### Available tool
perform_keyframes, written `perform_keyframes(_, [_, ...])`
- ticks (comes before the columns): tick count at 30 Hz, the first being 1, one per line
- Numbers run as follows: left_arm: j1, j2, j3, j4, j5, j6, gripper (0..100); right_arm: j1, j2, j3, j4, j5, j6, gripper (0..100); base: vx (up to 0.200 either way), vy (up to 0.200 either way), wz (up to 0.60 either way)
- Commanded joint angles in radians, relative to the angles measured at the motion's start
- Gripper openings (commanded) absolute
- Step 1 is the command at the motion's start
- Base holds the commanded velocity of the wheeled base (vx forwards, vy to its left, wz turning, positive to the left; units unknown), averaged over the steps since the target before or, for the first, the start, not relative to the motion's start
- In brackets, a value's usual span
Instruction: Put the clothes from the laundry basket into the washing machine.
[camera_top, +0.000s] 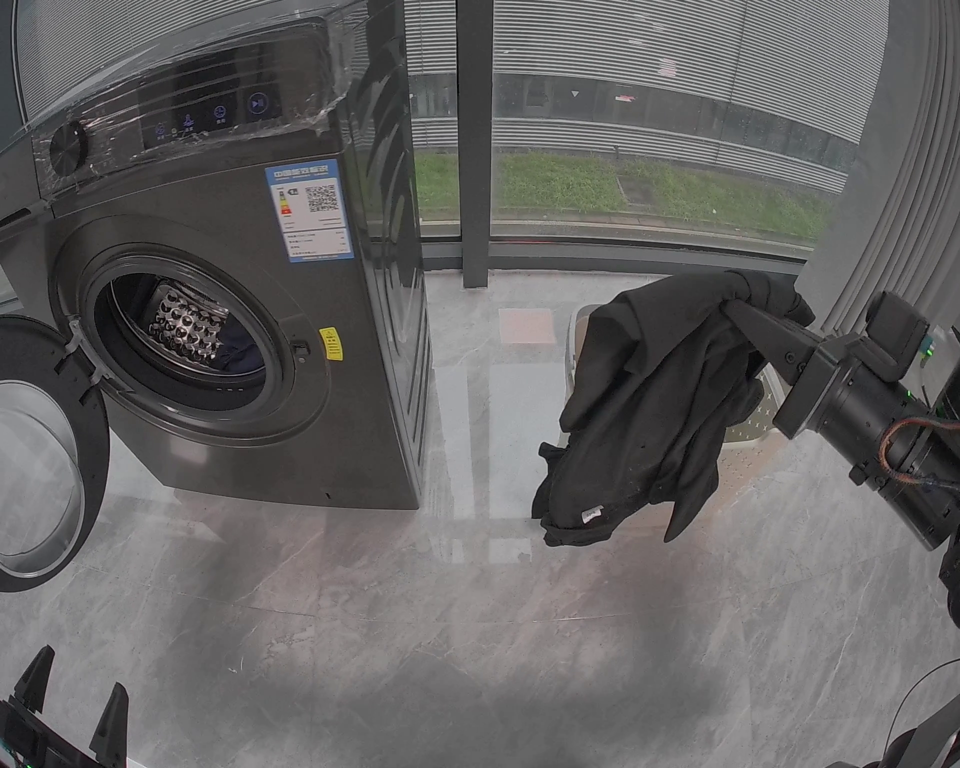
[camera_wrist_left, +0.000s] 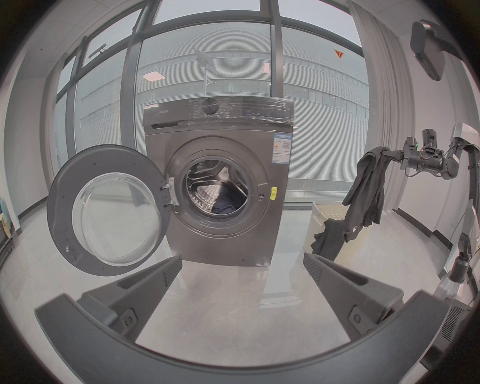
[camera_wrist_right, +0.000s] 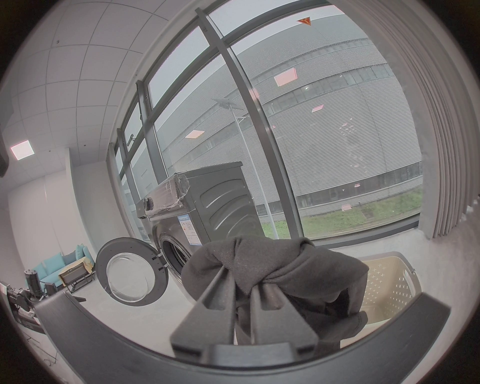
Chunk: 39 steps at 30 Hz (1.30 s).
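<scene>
One black garment (camera_top: 650, 400) clamped in right gripper (camera_top: 748, 312), draped below it over laundry basket (camera_wrist_right: 392, 287). Washing machine (camera_top: 330, 400) well off to gripper's left, door (camera_top: 40, 460) open. Lift tail clear, carry high, feed into drum. Left gripper (camera_top: 72, 705) spread, empty.

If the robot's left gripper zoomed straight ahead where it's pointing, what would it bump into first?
Probably the washing machine's front, near its round opening. The left gripper, fingers open, faces it across bare floor; depth is hard to judge.

A glossy grey marble floor (camera_top: 500, 640) runs to tall windows (camera_top: 650, 130), with a pleated grey curtain (camera_top: 890, 180) at their right.
</scene>
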Motion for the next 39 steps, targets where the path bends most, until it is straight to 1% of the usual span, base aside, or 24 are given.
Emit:
perform_keyframes(1, [0.000,-0.013,0.016,0.002,-0.001,0.000,100,0.003,0.002,0.002,-0.001,0.000,0.000,0,0.000,0.200,0.00])
perform_keyframes(5, [0.000,-0.013,0.016,0.000,0.000,0.000,100,0.003,0.002,0.002,-0.001,0.000,0.000,0,0.000,0.200,0.00])
perform_keyframes(11, [0.000,-0.013,0.016,0.000,0.000,0.000,100,0.003,0.002,0.002,-0.001,0.001,0.000,0,0.000,0.000,0.00])
perform_keyframes(20, [0.000,-0.015,0.016,0.000,0.000,0.000,100,0.003,0.003,0.003,0.000,0.001,0.000,0,-0.200,0.000,0.00])
perform_keyframes(26, [0.000,-0.015,0.016,0.000,0.000,0.000,100,0.003,0.005,0.011,0.000,0.004,0.000,0,0.000,0.000,0.00])
perform_keyframes(39, [0.000,-0.015,0.016,0.002,0.000,0.000,100,0.003,0.005,0.012,0.000,0.009,0.000,0,0.000,0.200,0.00])
